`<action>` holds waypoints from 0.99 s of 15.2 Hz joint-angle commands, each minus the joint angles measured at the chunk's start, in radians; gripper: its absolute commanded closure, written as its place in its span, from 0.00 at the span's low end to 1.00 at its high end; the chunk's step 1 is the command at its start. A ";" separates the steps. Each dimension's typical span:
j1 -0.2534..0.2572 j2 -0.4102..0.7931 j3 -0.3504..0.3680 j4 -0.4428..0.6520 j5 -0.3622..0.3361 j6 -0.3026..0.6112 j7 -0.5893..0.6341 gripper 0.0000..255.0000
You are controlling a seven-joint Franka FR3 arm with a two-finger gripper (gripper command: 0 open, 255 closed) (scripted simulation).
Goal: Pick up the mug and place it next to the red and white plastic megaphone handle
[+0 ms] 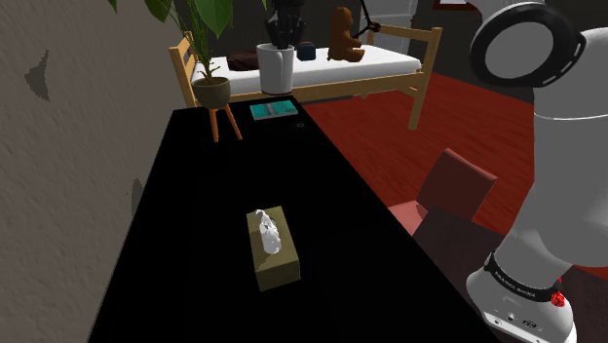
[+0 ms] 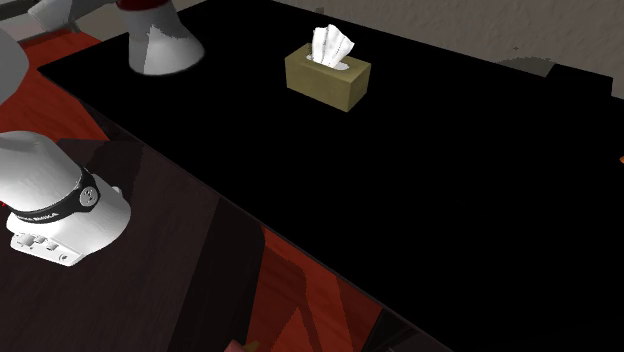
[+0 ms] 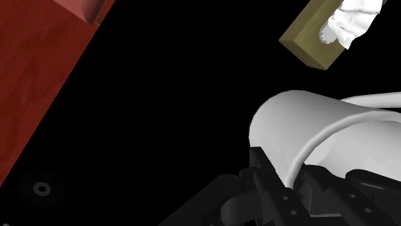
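Where the gripper hangs, the mug seems clasped beneath it.

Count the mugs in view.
1. A white mug hangs in the gripper near the far end of the black table, beside the potted plant. Another could be hidden behind the plant, though none shows.
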 commanded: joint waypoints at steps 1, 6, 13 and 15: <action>0.005 0.057 0.001 0.127 -0.004 -0.071 0.005 1.00; 0.042 -0.066 0.013 -0.048 -0.004 -0.014 0.056 1.00; 0.124 -0.267 0.064 -0.340 -0.006 0.085 0.189 1.00; 0.148 -0.304 0.081 -0.390 -0.006 0.101 0.230 1.00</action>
